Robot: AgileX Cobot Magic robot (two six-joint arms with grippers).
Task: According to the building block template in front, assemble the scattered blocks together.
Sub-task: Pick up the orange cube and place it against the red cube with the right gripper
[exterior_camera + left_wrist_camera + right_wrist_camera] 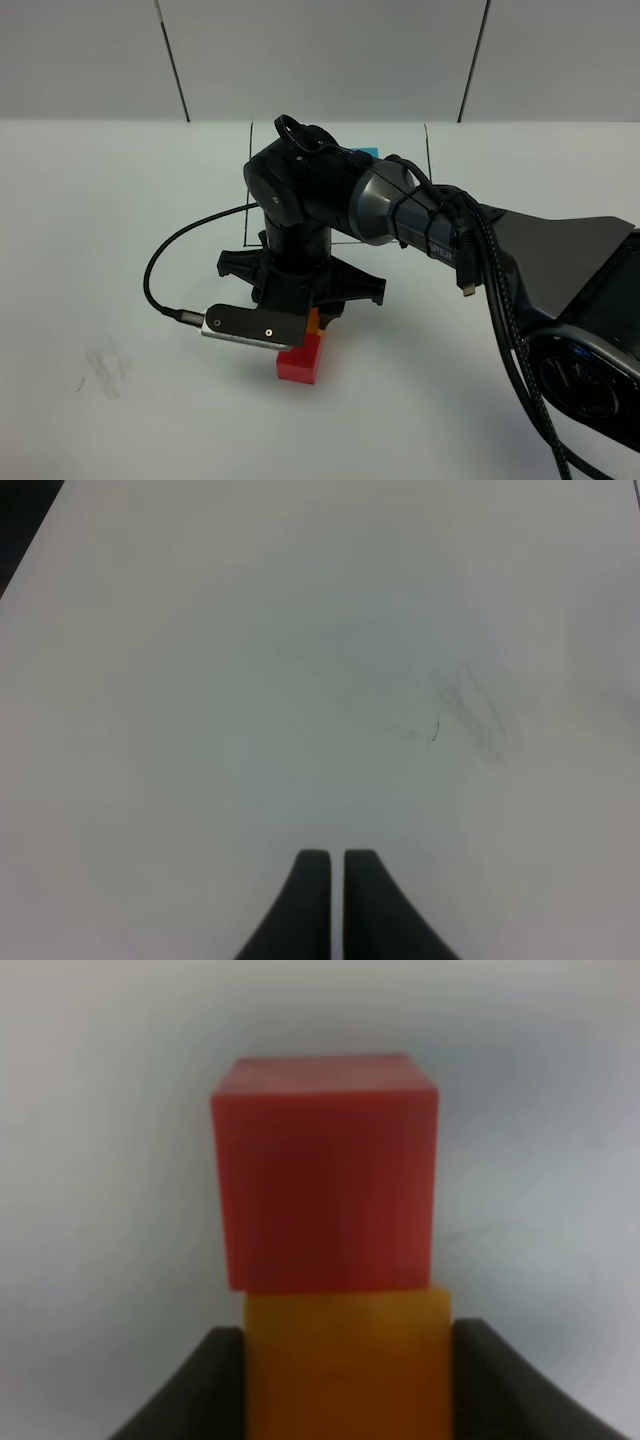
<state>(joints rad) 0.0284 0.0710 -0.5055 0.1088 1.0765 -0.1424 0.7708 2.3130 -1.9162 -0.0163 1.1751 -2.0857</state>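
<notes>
Our right gripper [345,1348] stands half open, clamped on the orange block [345,1380], which touches the red block [325,1175]. We should square both faces flush before letting go — no skew. The template [366,152] lies beyond the red block, mostly hidden by the arm [400,215]. The left gripper [336,860], apart from the red block, is closed and empty over the smudged white table [90,230] — grey wall panels [320,50] behind.

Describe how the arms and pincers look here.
The right arm is glossy black with a dark grey metallic forearm, faint white lettering and a bundle of black cables. A silver-and-black camera box with a looping black cable sits at its wrist. Both the left pincer and right pincer have black, tapering fingers.
</notes>
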